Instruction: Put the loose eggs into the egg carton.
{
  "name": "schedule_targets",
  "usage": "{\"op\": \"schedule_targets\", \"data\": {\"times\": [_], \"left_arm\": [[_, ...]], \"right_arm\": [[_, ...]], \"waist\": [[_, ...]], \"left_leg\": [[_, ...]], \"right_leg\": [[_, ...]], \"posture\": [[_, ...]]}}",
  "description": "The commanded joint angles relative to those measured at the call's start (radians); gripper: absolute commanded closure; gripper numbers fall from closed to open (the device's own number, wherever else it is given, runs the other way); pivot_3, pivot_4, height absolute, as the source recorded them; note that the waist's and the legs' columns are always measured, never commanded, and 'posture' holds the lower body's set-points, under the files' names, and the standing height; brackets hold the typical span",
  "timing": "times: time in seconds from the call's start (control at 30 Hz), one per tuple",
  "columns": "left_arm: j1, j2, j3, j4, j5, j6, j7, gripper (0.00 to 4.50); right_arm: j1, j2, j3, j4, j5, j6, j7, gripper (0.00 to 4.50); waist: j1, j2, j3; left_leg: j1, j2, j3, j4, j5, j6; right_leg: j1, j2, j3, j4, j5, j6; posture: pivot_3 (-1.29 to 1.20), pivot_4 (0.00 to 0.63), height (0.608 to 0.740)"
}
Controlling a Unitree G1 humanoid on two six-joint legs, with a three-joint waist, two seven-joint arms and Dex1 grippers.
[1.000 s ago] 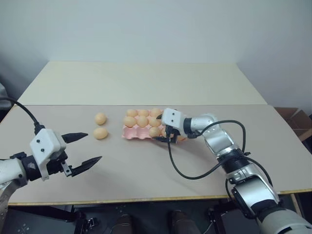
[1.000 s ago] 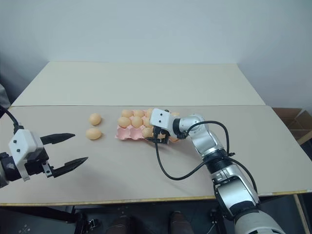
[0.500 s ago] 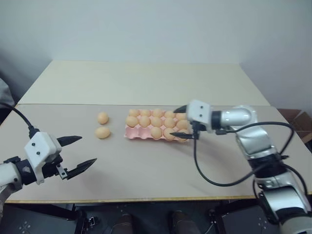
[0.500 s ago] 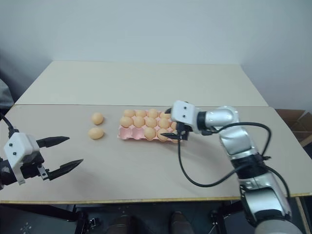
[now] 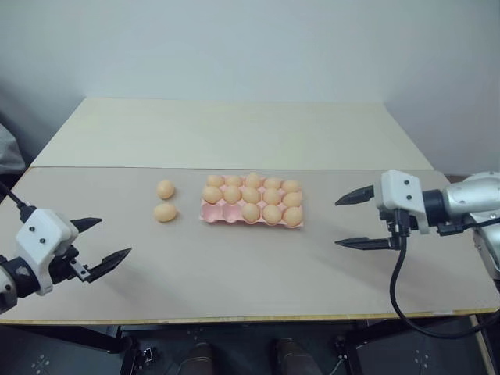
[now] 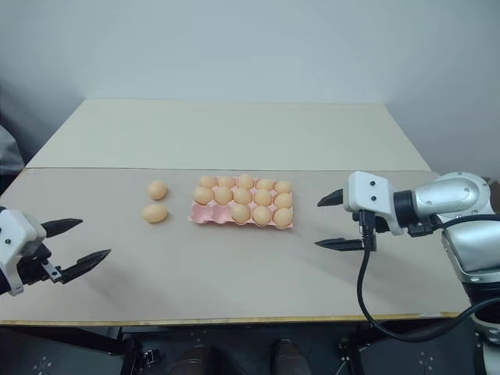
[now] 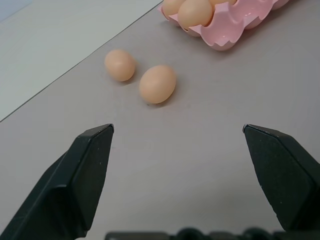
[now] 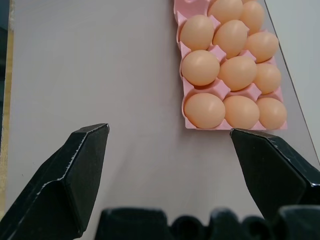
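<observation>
A: Note for you, operator. Left gripper [image 5: 100, 241] stands wide apart and holds nothing; right gripper [image 5: 361, 219] likewise wide and empty.

B: Where are the loose eggs from each?

A: Two loose eggs lie on the table [image 5: 234, 266], ahead of the left gripper and off to its inner side, well apart from its tips. The nearer egg [image 5: 165, 212] and the farther egg [image 5: 165, 189] sit close together, apart by a slim gap as far as I can tell. The egg carton [image 5: 250, 201] is just beyond them, between the two grippers; from the right gripper it lies ahead, well apart.

B: Carton state?

A: Pink tray, three rows of five. Thirteen cups filled by my count; the two bare cups [image 7: 234, 23] are in the near row at the end facing the loose eggs. So two eggs left, two cups left.

B: Risks, as you judge them?

A: Your left gripper is the natural one. With the eggs so close, a finger coming down between them may nudge the neighbour, and a smooth oval will roll on a flat top, perhaps toward the table edge. Closing off-centre could squirt the egg out; closing hard could crack it. At the carton, lowering carelessly could knock a seated egg or shove the light tray.
</observation>
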Motion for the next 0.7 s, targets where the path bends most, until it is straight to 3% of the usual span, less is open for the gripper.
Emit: {"op": "schedule_targets", "data": {"times": [0.03, 0.3, 0.7], "left_arm": [[-0.076, 0.003, -0.056, 0.035, 0.046, 0.007, 0.075, 0.00], [-0.387, -0.099, -0.285, 0.188, 0.116, 0.088, 0.269, 0.00], [-0.628, -0.233, -0.525, 0.504, 0.226, -0.030, 0.277, 0.00]], "right_arm": [[0.002, -0.012, -0.036, -0.039, 0.019, 0.019, -0.030, 0.02], [0.015, -0.016, -0.027, -0.058, 0.019, 0.039, -0.069, 0.02], [0.066, -0.016, -0.052, -0.087, 0.026, 0.093, -0.151, 0.02]], "waist": [[0.001, 0.000, 0.000], [0.014, 0.000, 0.000], [0.013, -0.001, 0.000]], "left_leg": [[0.000, 0.000, 0.000, 0.000, 0.000, 0.000], [-0.001, -0.001, 0.000, 0.000, 0.001, 0.001], [-0.002, -0.002, -0.002, 0.001, 0.001, 0.001]], "right_leg": [[0.000, 0.000, 0.000, 0.000, 0.000, 0.000], [0.001, -0.001, 0.000, 0.000, 0.007, 0.001], [0.001, 0.000, 0.000, 0.000, 0.008, 0.001]], "posture": [[0.00, 0.150, 0.740], [0.00, 0.150, 0.740], [0.00, 0.150, 0.740]]}}
